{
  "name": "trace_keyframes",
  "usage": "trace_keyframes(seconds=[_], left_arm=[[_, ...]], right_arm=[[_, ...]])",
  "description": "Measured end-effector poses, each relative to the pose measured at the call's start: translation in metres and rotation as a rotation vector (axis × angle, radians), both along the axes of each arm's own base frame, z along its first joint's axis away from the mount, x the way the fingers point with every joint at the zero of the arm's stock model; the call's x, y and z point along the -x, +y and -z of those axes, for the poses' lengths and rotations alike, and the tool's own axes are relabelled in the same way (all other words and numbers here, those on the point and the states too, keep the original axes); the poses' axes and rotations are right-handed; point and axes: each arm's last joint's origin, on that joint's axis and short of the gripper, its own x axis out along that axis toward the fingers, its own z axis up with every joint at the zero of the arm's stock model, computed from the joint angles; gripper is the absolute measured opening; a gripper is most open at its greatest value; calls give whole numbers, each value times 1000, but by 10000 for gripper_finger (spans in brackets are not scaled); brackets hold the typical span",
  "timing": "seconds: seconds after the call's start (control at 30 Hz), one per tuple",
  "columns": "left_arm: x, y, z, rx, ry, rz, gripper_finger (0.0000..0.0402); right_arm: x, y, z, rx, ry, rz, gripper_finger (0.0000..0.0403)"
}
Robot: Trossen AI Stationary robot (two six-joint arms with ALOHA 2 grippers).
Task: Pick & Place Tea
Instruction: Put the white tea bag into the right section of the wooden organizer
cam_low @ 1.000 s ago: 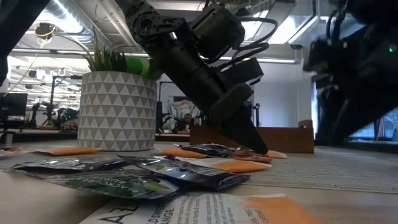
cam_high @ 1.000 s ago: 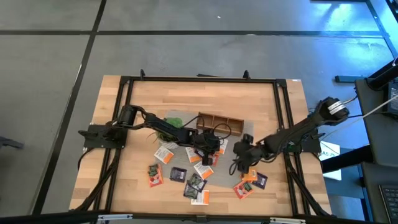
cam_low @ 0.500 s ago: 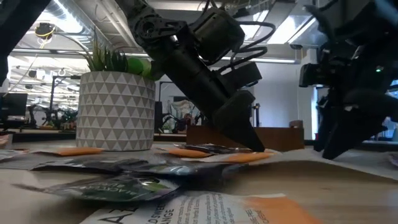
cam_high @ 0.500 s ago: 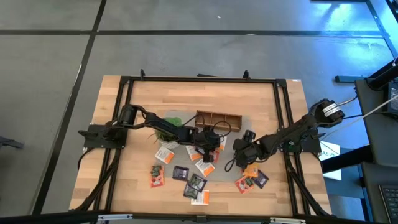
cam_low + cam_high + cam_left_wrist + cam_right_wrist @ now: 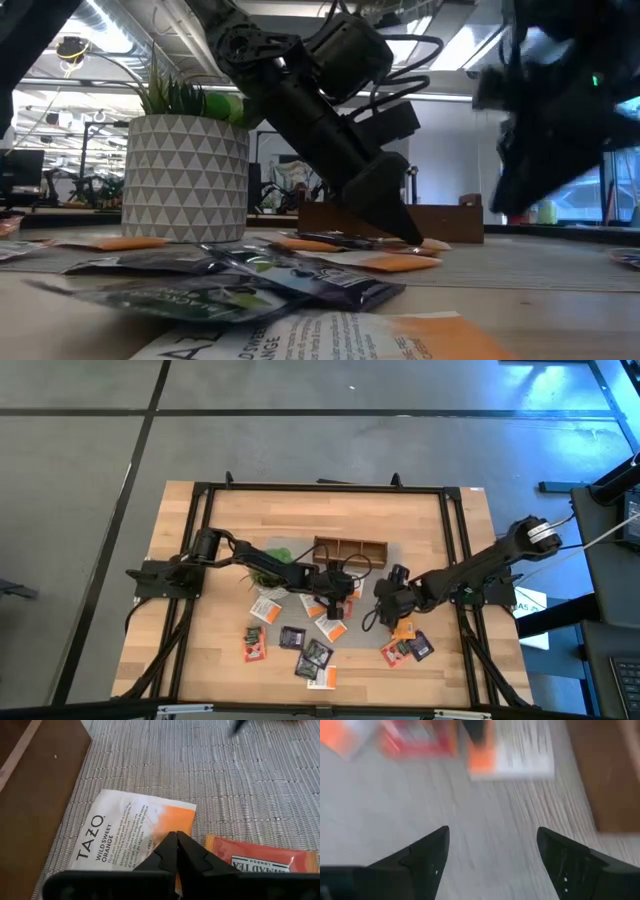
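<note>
Flat square tea sachets [image 5: 300, 638] scattered over the tabletop [image 5: 420, 520], most of them in front of the wooden box [image 5: 350, 549] and around both tools. Four kinds: orange-red, yellow-orange, dark purple-black with green, and white fading to orange.

Left tool [image 5: 176, 841] pressed down on the grey woven mat [image 5: 210, 775], fingers brought fully together into a single point, nothing caught between them. Directly under that tip, a white-and-orange sachet [image 5: 131, 839] printed "TAZO WILD SWEET ORANGE", lying flat and slightly askew. Just beside the tip, an orange-red sachet [image 5: 257, 860] with a white label, also flat. In the low view, the same tool [image 5: 400, 225] angled steeply, its tip touching the pile.

Right tool [image 5: 492, 852] spread wide, holding nothing, hovering above bare mat a little apart from the left tool. Ahead of its fingers, blurred, a white-and-orange sachet [image 5: 512, 752] and an orange-red one [image 5: 417, 740].

More sachets [image 5: 405, 650] lying near the right tool, toward the tabletop's front edge. Dark green-printed sachets [image 5: 200, 295] stacked loosely in the low view's foreground.
</note>
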Motion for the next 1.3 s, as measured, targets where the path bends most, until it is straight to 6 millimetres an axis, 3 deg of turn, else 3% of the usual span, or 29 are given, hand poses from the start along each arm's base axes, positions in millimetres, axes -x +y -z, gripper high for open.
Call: trace_keyframes(seconds=[0.3, 0.8, 1.03, 1.13, 1.3], left_arm=[[4, -3, -21, -49, -21, -5, 4], [14, -9, -13, -45, 97, -56, 2], [17, -9, -6, -8, 93, -74, 2], [17, -9, -1, -12, 104, -75, 3], [18, -14, -9, -59, 87, -30, 1]], right_arm=[[3, -5, -15, -15, -78, 46, 300], [-8, -3, -15, 13, -175, 86, 300], [-15, -14, -13, -52, -275, 333, 300], [-16, -17, -11, -63, -248, 318, 300], [-16, -18, -10, -62, -230, 293, 300]])
